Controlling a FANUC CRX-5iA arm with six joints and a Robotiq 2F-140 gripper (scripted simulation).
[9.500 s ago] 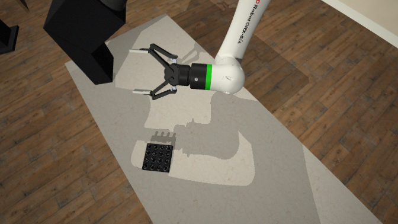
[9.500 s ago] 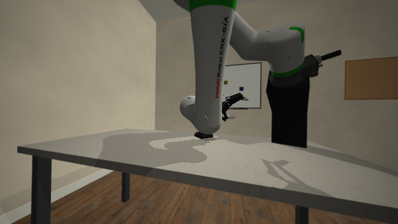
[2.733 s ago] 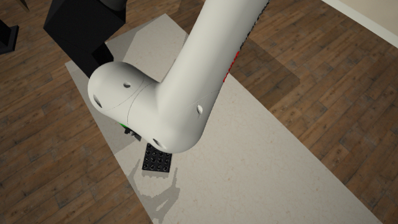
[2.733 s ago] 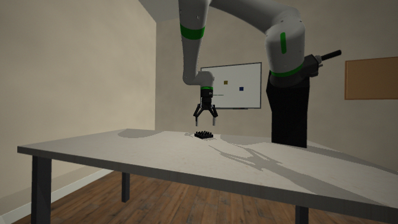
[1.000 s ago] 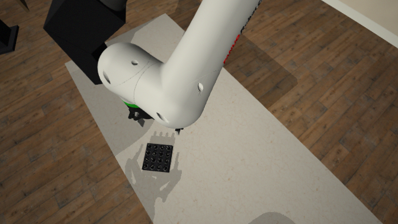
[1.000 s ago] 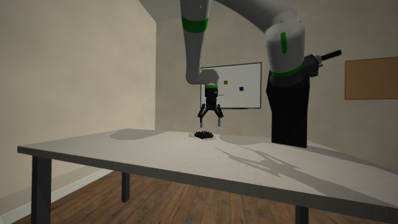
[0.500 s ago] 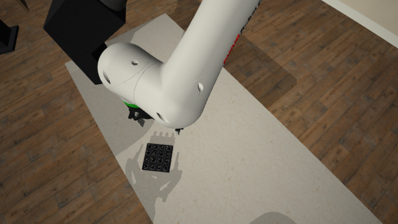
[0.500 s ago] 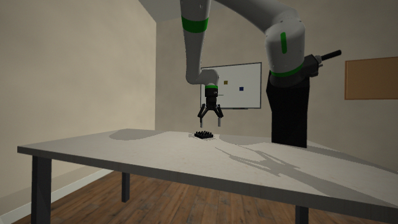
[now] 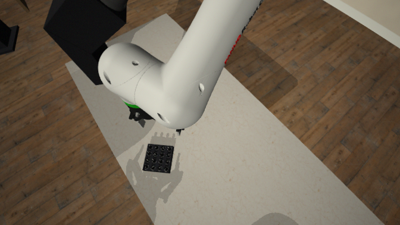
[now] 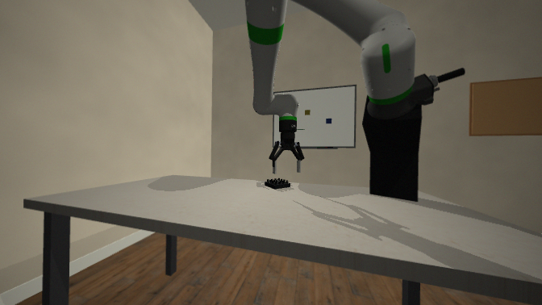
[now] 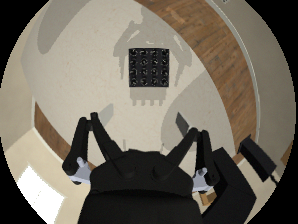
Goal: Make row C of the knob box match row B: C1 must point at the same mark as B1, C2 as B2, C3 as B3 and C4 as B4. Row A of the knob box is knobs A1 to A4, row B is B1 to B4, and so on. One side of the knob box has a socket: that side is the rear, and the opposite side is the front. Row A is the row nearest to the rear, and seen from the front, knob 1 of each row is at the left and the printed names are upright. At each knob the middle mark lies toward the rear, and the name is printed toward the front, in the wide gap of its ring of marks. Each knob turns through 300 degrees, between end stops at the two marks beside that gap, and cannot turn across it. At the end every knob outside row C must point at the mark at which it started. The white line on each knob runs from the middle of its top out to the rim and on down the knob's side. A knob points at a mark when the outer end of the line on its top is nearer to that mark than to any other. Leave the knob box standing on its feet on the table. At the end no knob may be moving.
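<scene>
The black knob box stands flat on the table, with its small black knobs in a grid of rows. The knobs' white lines, the printed names and the socket are too small to read in these views, so I cannot tell where any knob points. My gripper is wide open and empty, pointing down. It hangs clearly above the box, touching nothing. In the wrist view the box lies beyond the two fingertips. In the top view the arm hides most of the gripper.
The pale table carries the box fairly near one long edge. Shadows of the arm and gripper fall around the box. A black pedestal stands on the table, bearing the arm's base. A whiteboard hangs on the wall behind.
</scene>
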